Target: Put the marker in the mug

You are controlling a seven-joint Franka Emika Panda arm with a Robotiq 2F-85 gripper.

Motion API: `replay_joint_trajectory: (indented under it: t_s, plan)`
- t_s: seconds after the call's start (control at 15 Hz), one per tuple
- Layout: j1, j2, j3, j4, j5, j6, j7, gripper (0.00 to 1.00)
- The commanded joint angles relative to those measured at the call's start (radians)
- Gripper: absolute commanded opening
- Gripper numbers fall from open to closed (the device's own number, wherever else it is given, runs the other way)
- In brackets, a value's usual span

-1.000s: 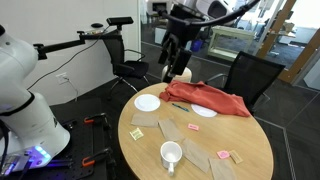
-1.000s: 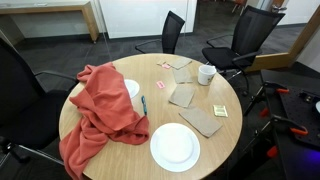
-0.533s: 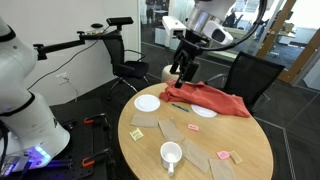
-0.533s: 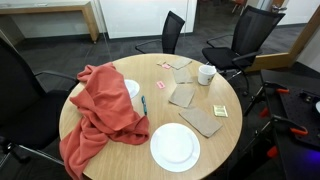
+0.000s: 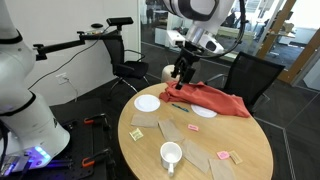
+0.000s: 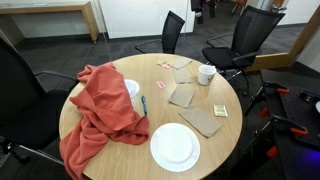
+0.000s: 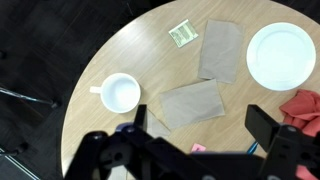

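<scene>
While the slim dark marker (image 5: 180, 105) lies flat on the round wooden counter (image 5: 255, 140), just beside the crumpled red cloth (image 5: 212, 98), the end effector (image 5: 180, 77) has come down and inward over the last second to hang high up, short of that spot. The wrist view shows its jaws spread wide and empty. Marker, cloth and the plain white cylindrical mug (image 5: 171, 154), which stands upright well apart near the opposite rim, have not shifted, so the task appears to be in its approach stage, with grasp and transfer yet to come.

Round wooden table (image 6: 160, 115) — mug (image 6: 206, 73), marker (image 6: 143, 104), plate (image 6: 175, 146), red cloth (image 6: 105, 105), papers (image 6: 205, 120).
</scene>
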Motion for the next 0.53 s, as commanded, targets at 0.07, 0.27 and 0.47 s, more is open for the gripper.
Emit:
replay_joint_trajectory:
  t_s: [0.07, 0.27, 0.47]
  plan:
    - [0.046, 0.048, 0.02, -0.008, -0.053, 0.165, 0.141, 1.0]
    - [0.079, 0.089, 0.023, -0.019, -0.094, 0.298, 0.224, 1.0]
    - [0.11, 0.153, 0.019, -0.004, -0.105, 0.41, 0.317, 1.0]
